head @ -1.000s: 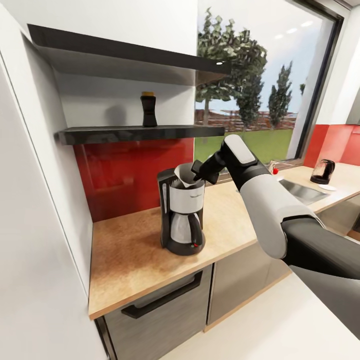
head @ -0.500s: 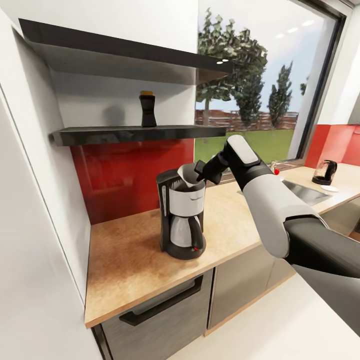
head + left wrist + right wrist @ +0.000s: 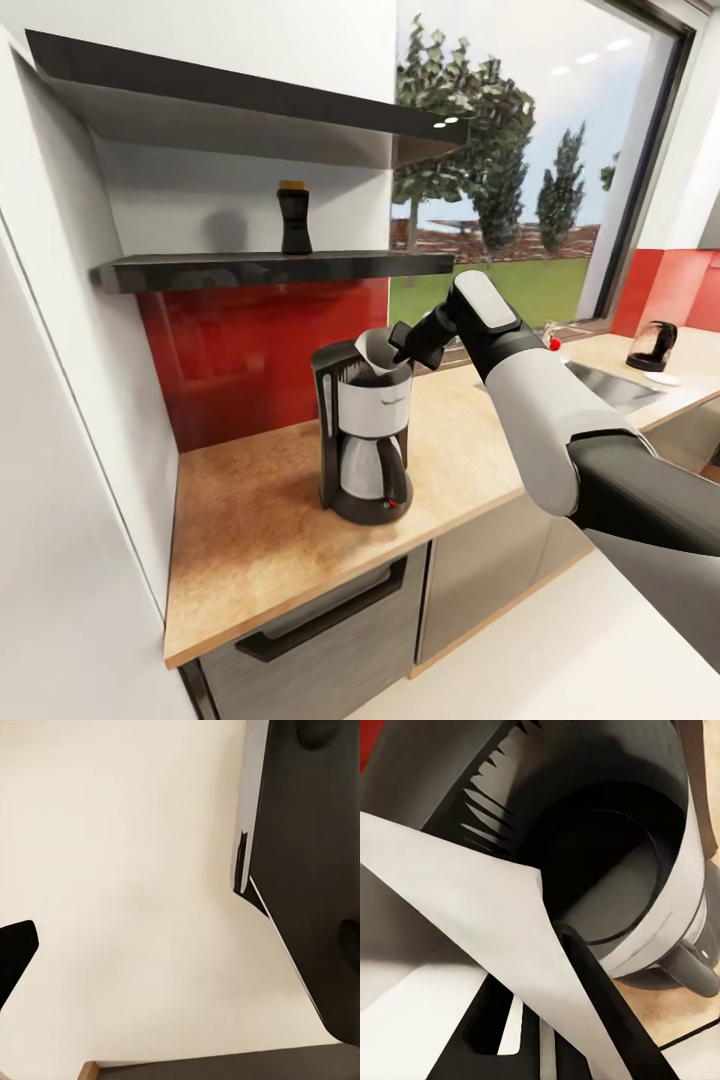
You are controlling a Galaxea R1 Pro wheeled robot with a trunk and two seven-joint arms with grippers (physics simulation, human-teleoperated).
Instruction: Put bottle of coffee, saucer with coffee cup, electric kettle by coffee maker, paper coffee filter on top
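The black and silver coffee maker (image 3: 365, 440) stands on the tan kitchen countertop (image 3: 260, 530). My right gripper (image 3: 402, 345) hovers just over its open top, shut on the white paper coffee filter (image 3: 374, 352), whose cone tips down into the top. In the right wrist view the filter (image 3: 472, 922) lies across a dark finger (image 3: 607, 1020) above the maker's round basket (image 3: 607, 870). The bottle of coffee (image 3: 294, 217) stands on the thin black kitchen shelf (image 3: 200, 270). Far right, the electric kettle (image 3: 652, 347) sits beside a flat white saucer (image 3: 661, 379).
A sink (image 3: 610, 385) is set into the counter between the coffee maker and the kettle. A thicker dark board (image 3: 230, 100) hangs above the shelf. A white wall closes the counter's left end. The left wrist view looks at cream floor (image 3: 135, 870).
The head camera has shifted a little, making the scene slightly larger. My right gripper and the filter keep almost the same place over the coffee maker's top.
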